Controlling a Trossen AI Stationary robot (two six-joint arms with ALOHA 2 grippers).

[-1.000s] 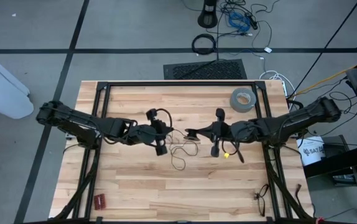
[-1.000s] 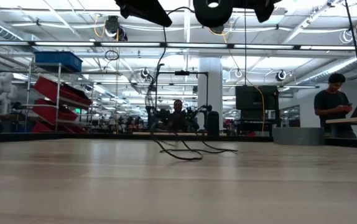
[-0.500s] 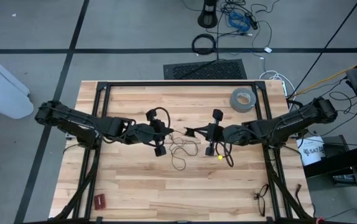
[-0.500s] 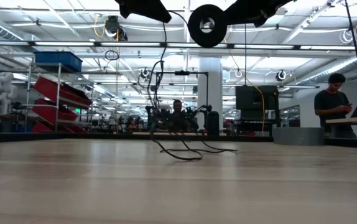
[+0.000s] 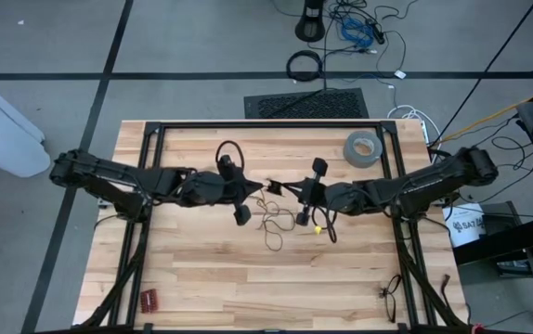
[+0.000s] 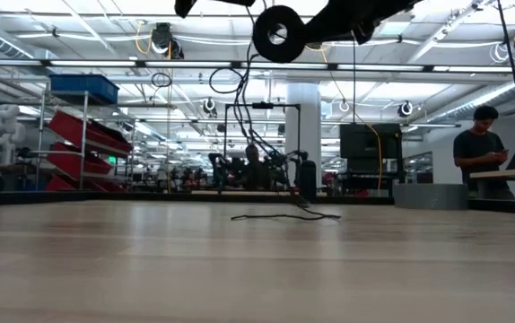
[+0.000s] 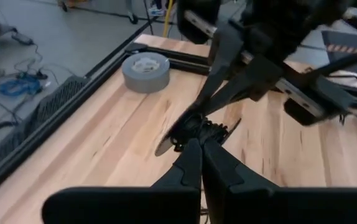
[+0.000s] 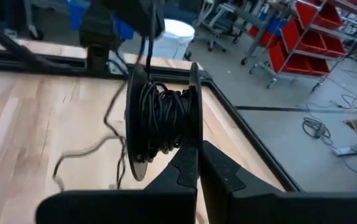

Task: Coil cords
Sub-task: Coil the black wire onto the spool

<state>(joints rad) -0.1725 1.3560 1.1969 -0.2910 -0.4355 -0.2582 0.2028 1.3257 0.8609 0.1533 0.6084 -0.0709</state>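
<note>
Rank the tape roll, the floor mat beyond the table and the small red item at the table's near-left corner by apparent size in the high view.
1. Floor mat, clearly largest.
2. Grey tape roll.
3. Small red item, smallest.
All lie flat well below the overhead camera, so nearness hardly skews this order.

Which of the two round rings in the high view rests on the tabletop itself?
The grey tape roll, lying flat near the table's far right corner. The other, the black cable ring, lies on the floor beyond the table.
</note>
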